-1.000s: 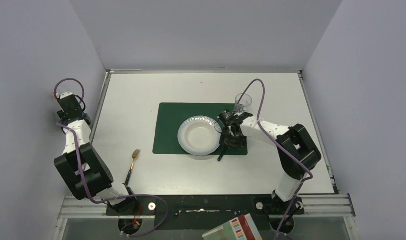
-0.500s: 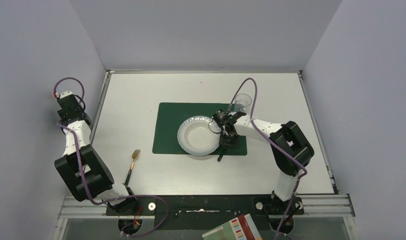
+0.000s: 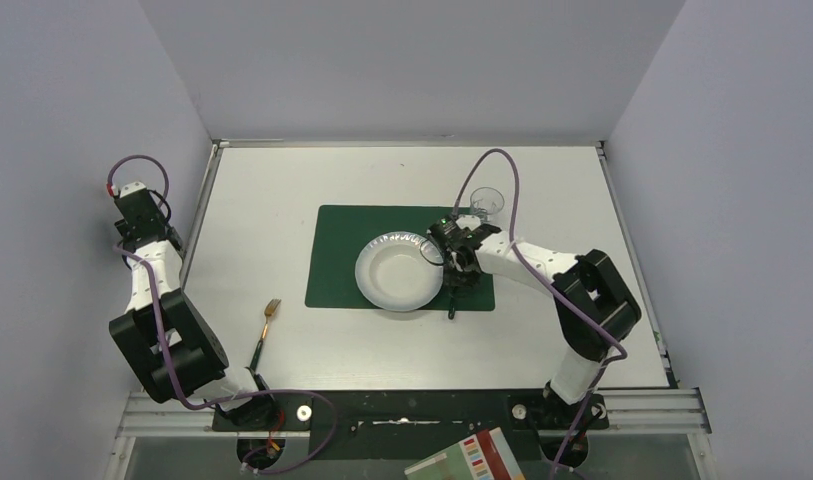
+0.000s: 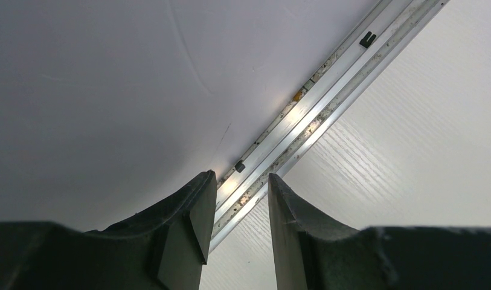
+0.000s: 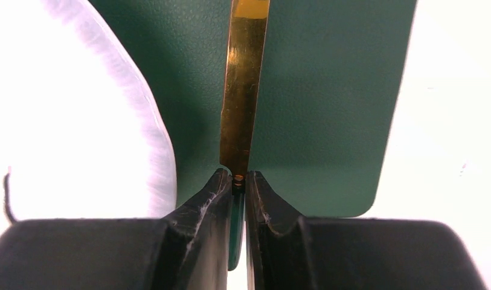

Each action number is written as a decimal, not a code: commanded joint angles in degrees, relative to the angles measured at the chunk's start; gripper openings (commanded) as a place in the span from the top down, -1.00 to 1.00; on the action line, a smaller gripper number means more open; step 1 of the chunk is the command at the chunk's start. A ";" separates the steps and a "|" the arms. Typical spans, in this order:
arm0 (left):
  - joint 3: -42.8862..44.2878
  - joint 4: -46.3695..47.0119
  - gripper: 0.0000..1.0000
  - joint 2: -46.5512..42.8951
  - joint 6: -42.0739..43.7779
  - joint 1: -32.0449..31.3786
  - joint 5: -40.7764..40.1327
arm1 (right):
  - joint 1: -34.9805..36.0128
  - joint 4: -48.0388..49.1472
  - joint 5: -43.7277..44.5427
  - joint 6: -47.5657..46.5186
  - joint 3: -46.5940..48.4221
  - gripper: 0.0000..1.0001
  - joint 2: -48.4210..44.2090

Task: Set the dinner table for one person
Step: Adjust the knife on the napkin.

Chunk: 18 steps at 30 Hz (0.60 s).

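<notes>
Gold knife (image 5: 243, 90) clamped in right pincer (image 5: 234, 181), over mat (image 5: 327, 109) on tabletop (image 3: 262, 190), beside plate (image 5: 67, 121). Left pincer (image 4: 237, 211) apart, idle. Watch thin grip: knife may twist on your release, clip plate rim.

top: overhead, far | left wrist: close, table (image 4: 412, 151) edge | right wrist: close, shares placemat (image 5: 327, 90)

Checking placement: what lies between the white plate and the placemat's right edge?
A gold utensil, gripped by the right claw, runs over the green placemat, apart from the plate. The right wrist view shows it best.
</notes>
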 commanded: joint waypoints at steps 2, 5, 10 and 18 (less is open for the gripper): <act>2.98 1.06 0.27 -0.63 0.32 -0.27 -1.11 | -2.72 3.07 2.45 -5.23 -1.88 1.00 -5.32; 2.96 1.02 0.27 -0.70 0.47 -0.27 -1.47 | -5.49 4.36 -1.37 -7.95 -2.75 1.00 -5.98; 2.85 1.02 0.27 -1.03 0.56 -0.24 -1.78 | -7.99 6.90 -6.70 -11.80 -4.33 1.00 -5.59; 2.63 1.10 0.27 -1.13 0.74 -0.18 -2.09 | -7.23 7.77 -10.12 -13.51 -3.58 1.00 -3.49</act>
